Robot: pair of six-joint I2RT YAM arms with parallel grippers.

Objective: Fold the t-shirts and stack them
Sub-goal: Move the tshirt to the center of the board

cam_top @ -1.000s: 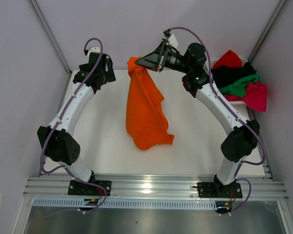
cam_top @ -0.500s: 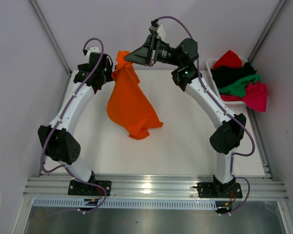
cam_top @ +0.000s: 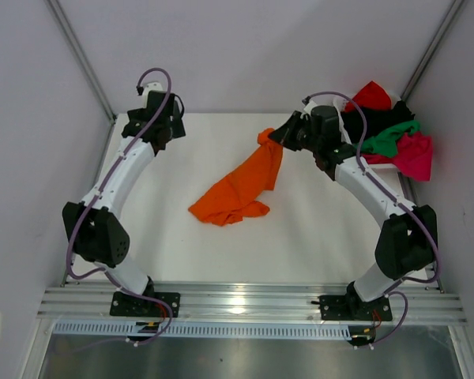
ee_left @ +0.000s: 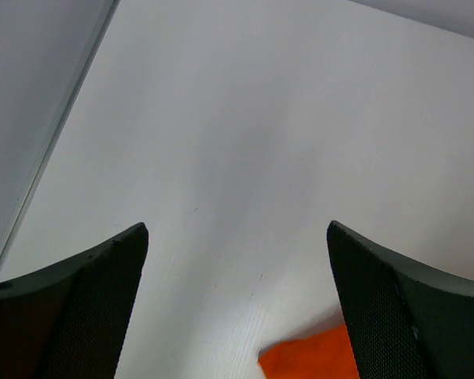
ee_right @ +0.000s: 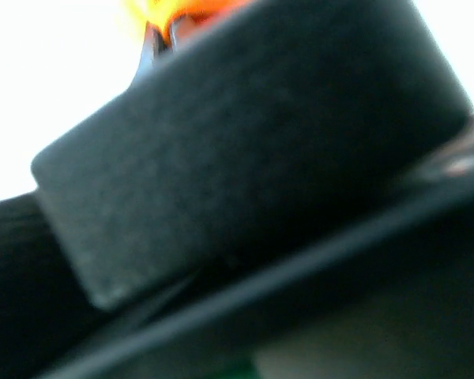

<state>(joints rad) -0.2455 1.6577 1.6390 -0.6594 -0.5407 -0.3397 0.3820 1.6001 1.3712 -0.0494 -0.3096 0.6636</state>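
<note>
- While the right pincer (cam_top: 275, 139) is clamped shut on one end of the orange t-shirt (cam_top: 241, 185), the rest of the garment trails down and to the left across the tabletop (cam_top: 300, 237) as a narrow, rumpled band, bunched at its near end.
- The left pincer (ee_left: 237, 229) hangs wide open over bare tabletop at the far left, well apart from the cloth. Its wrist view catches only a sliver of orange at the bottom edge.
- Judged from this, the shirt is not yet spread, so no fold has begun.
- Risk: a one-corner hold gives no control over the shape. If the right arm pulls further, the cloth would likely rope up or roll over itself instead of flattening.
- Risk: the pinch looks to be on a thin edge. A quick tug against the drag of the fabric could slide it out of the jaws.
- Risk: letting go here would leave a crumpled strip, with hem and sleeves hard to find.
- Risk: the right arm works just beside the other t-shirts (cam_top: 383, 126), heaped at the far right. A sweep that way could snag or drag one out.
- The right wrist view is blurred and almost wholly blocked by a dark finger, so it offers little to check the grip.
</note>
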